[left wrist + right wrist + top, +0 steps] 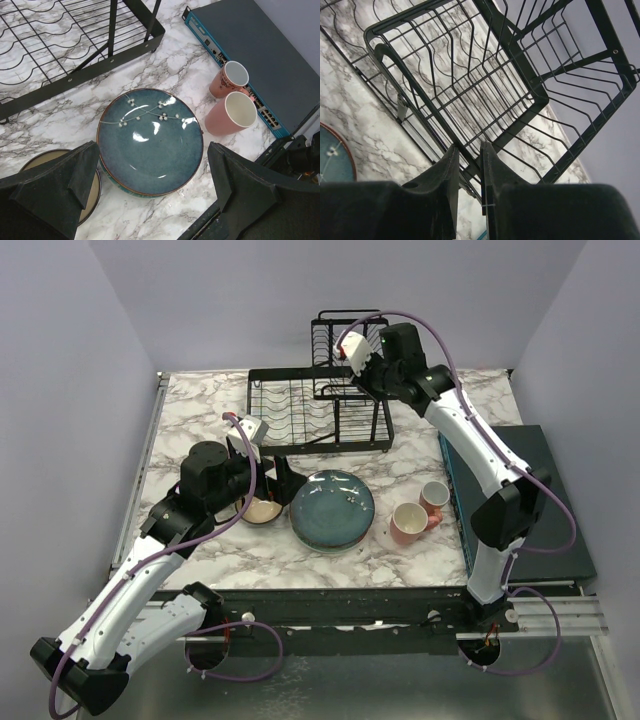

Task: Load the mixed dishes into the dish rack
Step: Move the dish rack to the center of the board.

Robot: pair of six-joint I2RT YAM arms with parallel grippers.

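Note:
The black wire dish rack point(318, 412) stands at the back of the marble table with nothing in it. My right gripper point(352, 382) is at its raised tier, and its jaws point(469, 147) are shut on a black frame bar of the dish rack point(470, 75). A stack of plates topped by a dark teal-blue one point(333, 508) lies in front of the rack. My left gripper point(283, 480) hovers wide open above that plate point(150, 140), holding nothing. A dark bowl with a tan inside point(262, 510) sits left of the plates. Two pink mugs point(410, 523) point(434, 496) stand to their right.
A dark teal flat slab point(520, 500) lies along the table's right side, close to the mugs point(232, 112). The rack's lower tray point(75, 45) reaches to just behind the plates. The bowl point(47, 157) is partly hidden behind my left finger.

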